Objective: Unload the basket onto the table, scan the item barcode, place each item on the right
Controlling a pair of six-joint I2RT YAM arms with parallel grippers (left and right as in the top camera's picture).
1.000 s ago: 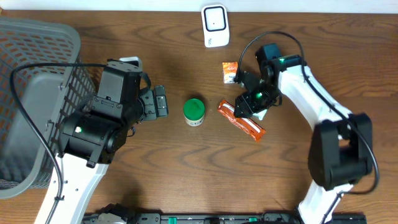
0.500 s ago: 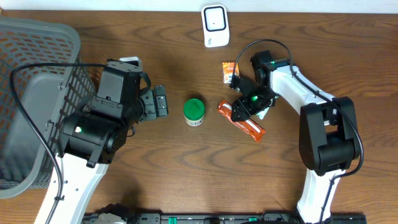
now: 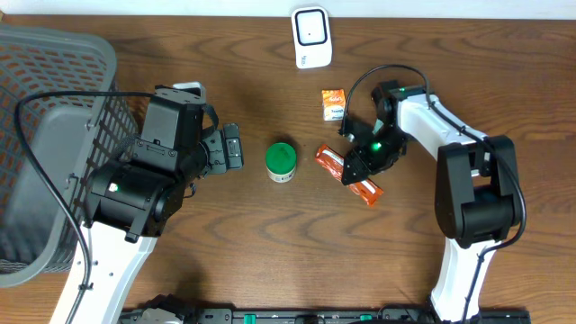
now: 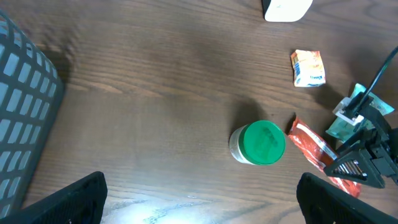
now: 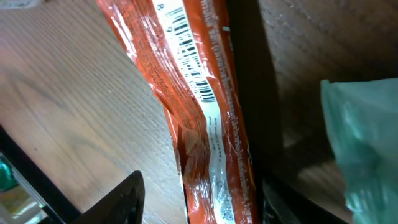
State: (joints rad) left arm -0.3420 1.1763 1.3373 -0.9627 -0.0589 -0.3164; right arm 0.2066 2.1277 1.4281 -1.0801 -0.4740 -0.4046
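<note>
At mid-table (image 3: 225, 54), the orange-red snack packet (image 5: 205, 112) lies barcode-up between the right gripper's (image 3: 353, 171) spread jaws, which are not pinching it. Left of it stands a green-lidded jar (image 3: 281, 162), lid on. The left gripper's (image 3: 231, 148) jaws gape wide near the grey mesh basket (image 3: 54, 54).

A long, crinkled orange-red snack wrapper (image 3: 329, 161) lies flat on the counter (image 3: 270, 243), right of centre, slanting from far-left to near-right. Its printed barcode (image 5: 189, 56) faces up. The white scanner (image 3: 310, 36) stands at the far edge, well apart.
</note>
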